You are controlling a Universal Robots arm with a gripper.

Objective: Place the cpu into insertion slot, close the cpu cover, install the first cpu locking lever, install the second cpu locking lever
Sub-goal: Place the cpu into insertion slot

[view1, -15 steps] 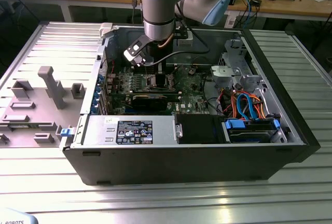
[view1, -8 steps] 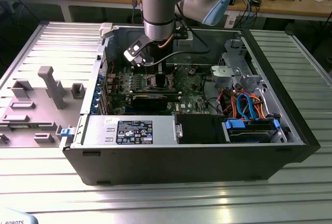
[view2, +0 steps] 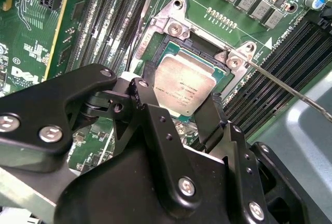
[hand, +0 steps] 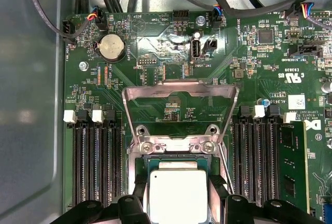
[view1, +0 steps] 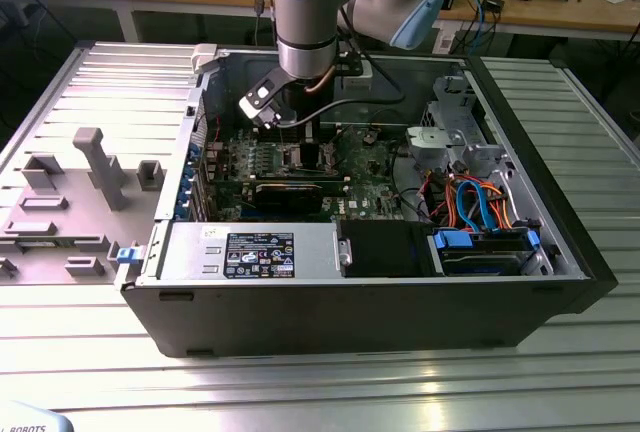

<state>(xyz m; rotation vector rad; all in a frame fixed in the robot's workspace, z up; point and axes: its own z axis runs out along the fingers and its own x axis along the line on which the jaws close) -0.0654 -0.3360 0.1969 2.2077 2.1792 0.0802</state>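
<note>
The cpu (hand: 177, 185), a flat square chip with a grey metal top, lies in the insertion slot (hand: 176, 149) of the green motherboard (view1: 372, 167). My gripper (hand: 177, 195) reaches down into the case, its black fingers (view2: 144, 86) at two opposite edges of the cpu (view2: 188, 81). The gripper (view2: 180, 93) is still part open around the chip. The cpu cover (hand: 179, 85), a silvery frame with a square window, stands flipped open behind the slot's hinge. A thin wire locking lever (view2: 290, 88) sticks out unlatched beside the slot (view2: 174, 27). In the exterior view my gripper (view1: 290, 137) hangs over the board's middle.
Long black memory slots (hand: 98, 167) flank the socket on both sides. A black expansion card (view1: 290, 192) lies across the board. Cables (view1: 480, 202) and a drive cage (view1: 450, 137) fill the case's right in the exterior view; the power supply (view1: 250, 252) sits at the front.
</note>
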